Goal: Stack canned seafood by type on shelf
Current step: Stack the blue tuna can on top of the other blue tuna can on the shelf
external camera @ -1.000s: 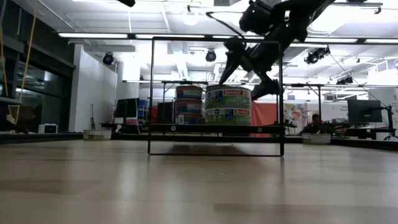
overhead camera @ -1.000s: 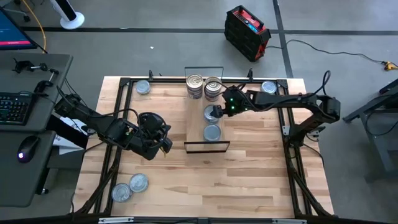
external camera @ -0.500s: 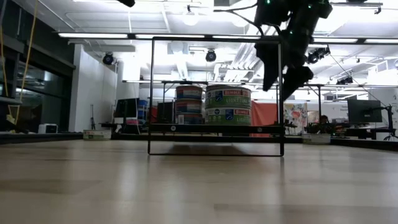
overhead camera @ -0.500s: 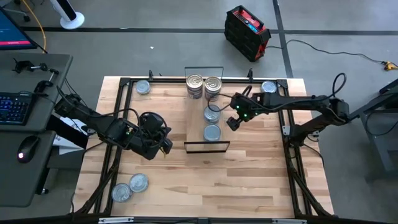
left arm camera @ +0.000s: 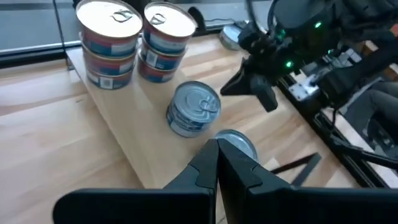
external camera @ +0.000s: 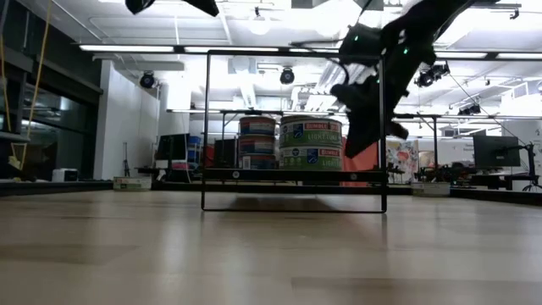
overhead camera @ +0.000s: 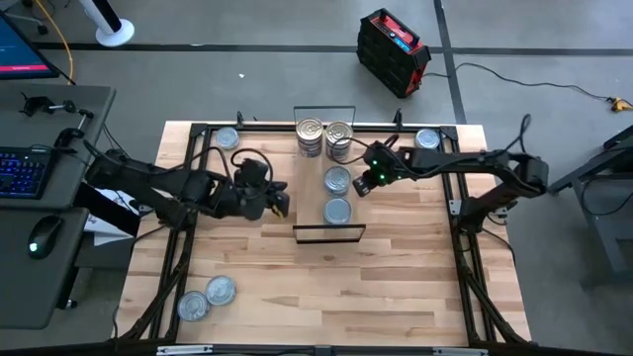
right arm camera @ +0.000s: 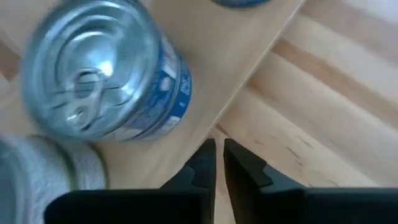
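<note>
Far left, beside the light-wood desk (overhead camera: 396, 287), a dark side table carries a keyboard (overhead camera: 20, 170) and mouse (overhead camera: 38, 237), on grey floor. Two loose tins (overhead camera: 206, 298) lie near the desk's front-left corner, one more tin (overhead camera: 226, 138) at the back-left. Left gripper (overhead camera: 281, 201) hovers over the desk just left of the shelf (overhead camera: 309, 203), fingers (left arm camera: 211, 168) pressed together, holding nothing. The shelf runs front to back mid-desk, with black wire frames at its short ends. On it, two stacks of red-and-blue labelled tins (overhead camera: 323, 137) with gold ring-pull lids stand side by side at the back end; a blue-label tin (overhead camera: 337, 179) with a silver pull-tab lid stands mid-shelf; a stack of two green-label tins stands toward the front end. Right gripper (overhead camera: 360, 186) sits just right of the mid-shelf tin over the shelf edge, fingers (right arm camera: 208, 163) nearly closed with a thin gap, empty. Another tin (overhead camera: 427, 139) lies at the back-right corner. A red-and-black case (overhead camera: 393, 51) sits on the floor behind the desk, with a cable trailing right. The low view shows an open workshop: ceiling strip lights, white pillar, monitors on distant benches.
</note>
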Robot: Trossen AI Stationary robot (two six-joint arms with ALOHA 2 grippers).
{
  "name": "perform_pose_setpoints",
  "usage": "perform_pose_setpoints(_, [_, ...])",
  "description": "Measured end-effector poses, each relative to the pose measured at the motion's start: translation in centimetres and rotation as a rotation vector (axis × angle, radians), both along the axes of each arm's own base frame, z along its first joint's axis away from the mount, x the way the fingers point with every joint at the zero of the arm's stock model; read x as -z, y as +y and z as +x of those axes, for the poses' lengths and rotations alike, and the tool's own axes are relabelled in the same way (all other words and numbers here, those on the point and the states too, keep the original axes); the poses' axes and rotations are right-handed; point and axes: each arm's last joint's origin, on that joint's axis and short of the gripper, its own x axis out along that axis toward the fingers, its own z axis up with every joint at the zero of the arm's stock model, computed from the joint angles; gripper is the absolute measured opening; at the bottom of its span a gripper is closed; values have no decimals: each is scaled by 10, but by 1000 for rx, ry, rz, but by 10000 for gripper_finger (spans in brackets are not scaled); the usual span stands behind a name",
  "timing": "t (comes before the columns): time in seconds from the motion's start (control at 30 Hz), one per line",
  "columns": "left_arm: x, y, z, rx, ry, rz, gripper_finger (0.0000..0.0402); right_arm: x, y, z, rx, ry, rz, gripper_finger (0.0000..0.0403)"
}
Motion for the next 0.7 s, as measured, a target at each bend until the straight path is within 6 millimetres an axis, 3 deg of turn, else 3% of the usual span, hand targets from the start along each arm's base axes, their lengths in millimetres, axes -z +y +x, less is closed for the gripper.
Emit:
perform_pose_setpoints(0.23, [1, 5, 1, 13, 22, -7, 0, 17, -5, 11, -5, -9, 62, 5])
perform_pose_setpoints(0.7, [4, -4, -1, 252, 178, 88, 0, 12, -6, 18, 35, -117, 113, 0])
